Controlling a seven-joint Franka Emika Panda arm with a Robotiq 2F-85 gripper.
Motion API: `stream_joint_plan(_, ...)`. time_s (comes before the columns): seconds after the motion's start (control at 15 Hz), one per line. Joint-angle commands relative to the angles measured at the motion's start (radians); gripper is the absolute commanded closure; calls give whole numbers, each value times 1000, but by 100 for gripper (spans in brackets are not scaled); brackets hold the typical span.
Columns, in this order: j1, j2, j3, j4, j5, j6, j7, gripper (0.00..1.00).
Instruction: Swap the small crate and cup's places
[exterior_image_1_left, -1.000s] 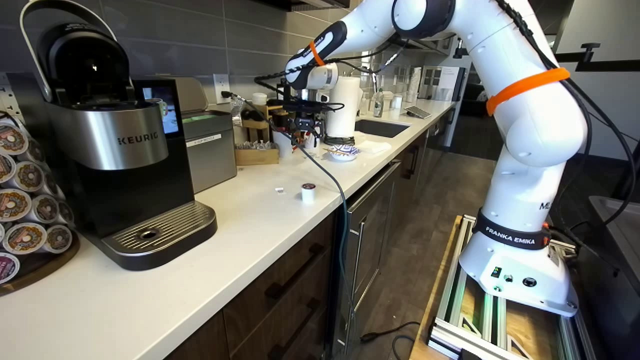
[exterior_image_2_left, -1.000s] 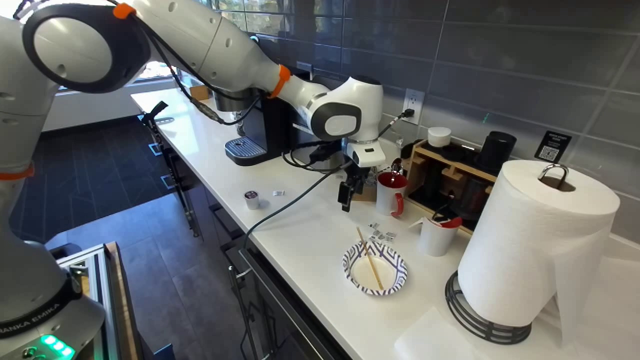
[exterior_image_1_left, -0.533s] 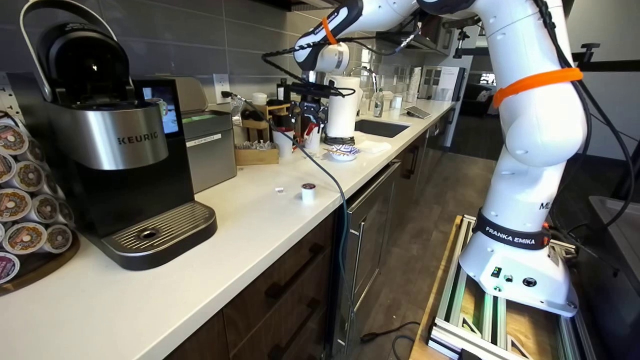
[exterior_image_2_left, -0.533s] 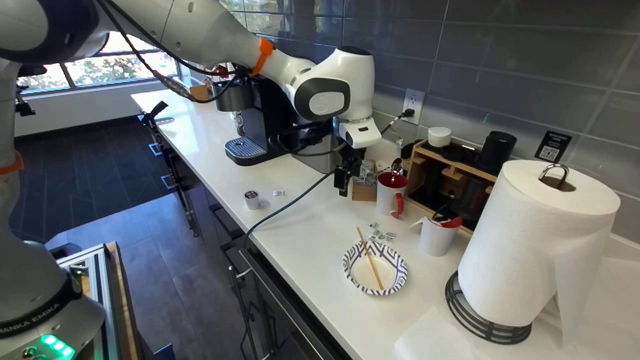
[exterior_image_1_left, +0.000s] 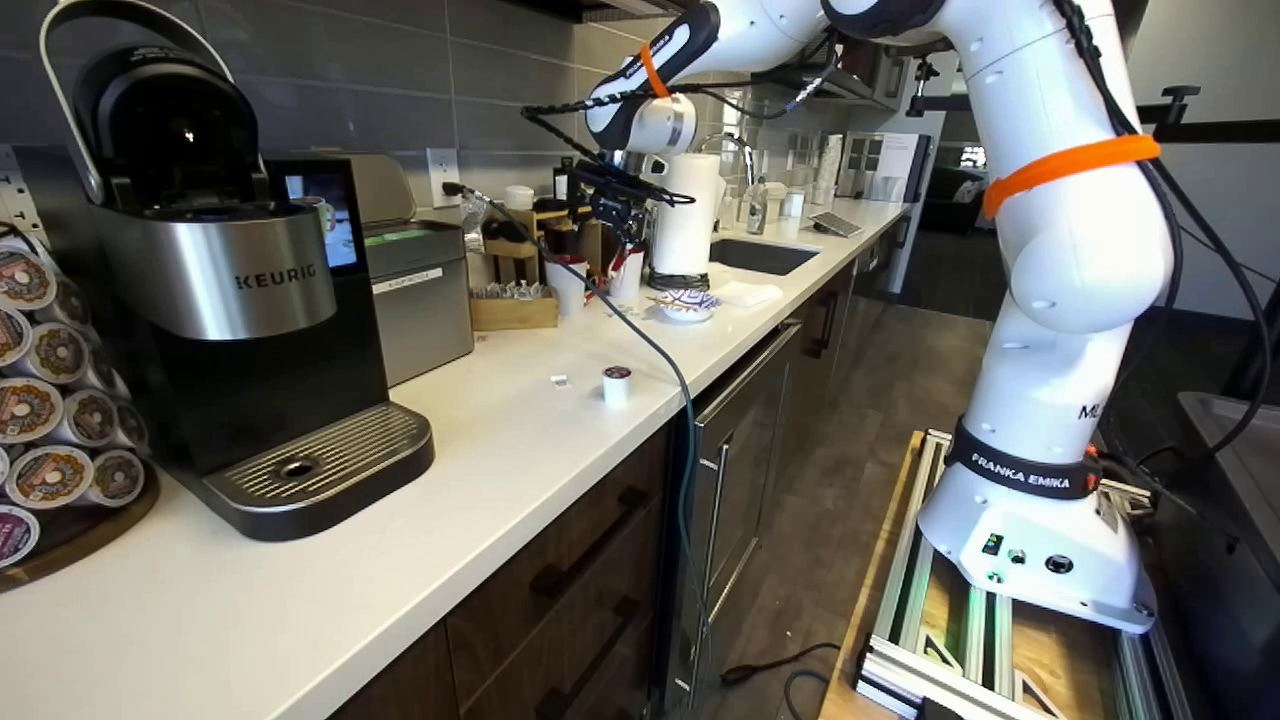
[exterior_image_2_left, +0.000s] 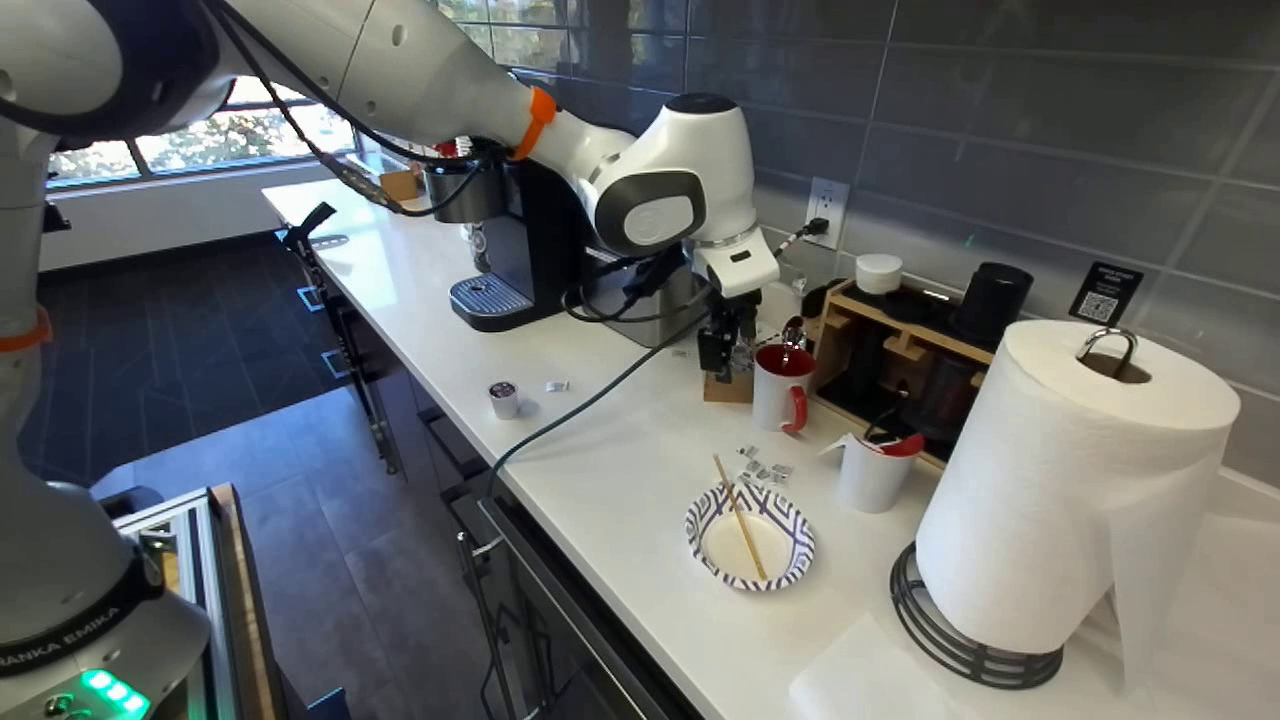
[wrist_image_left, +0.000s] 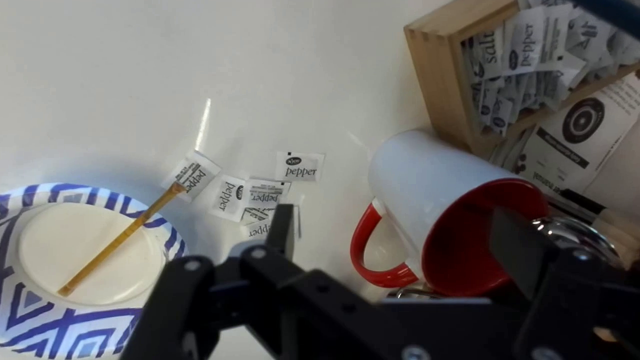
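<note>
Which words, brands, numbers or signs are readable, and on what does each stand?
"KEURIG": coffee machine
"FRANKA EMIKA": black base band
"ML", cut off: robot arm
"pepper": loose packets; also inside the small crate
"salt": packet in crate
"manual": paper near the crate
Too small or blurred: print on grey box, cup, pods, black QR card

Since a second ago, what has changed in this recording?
The claw has risen, higher in both exterior views, and its tilt has changed. Nothing was grasped or released; it is open and holds nothing. The small crate, red-handled mug and patterned bowl stayed put.
</note>
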Motion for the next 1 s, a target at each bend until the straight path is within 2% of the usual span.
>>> stream_joint_plan(0.0,-5,15,0,22,6,-6,-2,0)
stream_joint_plan(0.2,-10,47,1,56,13,-5,-1,0)
stream_joint_plan(0.8,-15,152,-28,318,-41,-322,107,0)
stream_joint_plan(0.93,-19,186,-17,368,-29,-352,113,0)
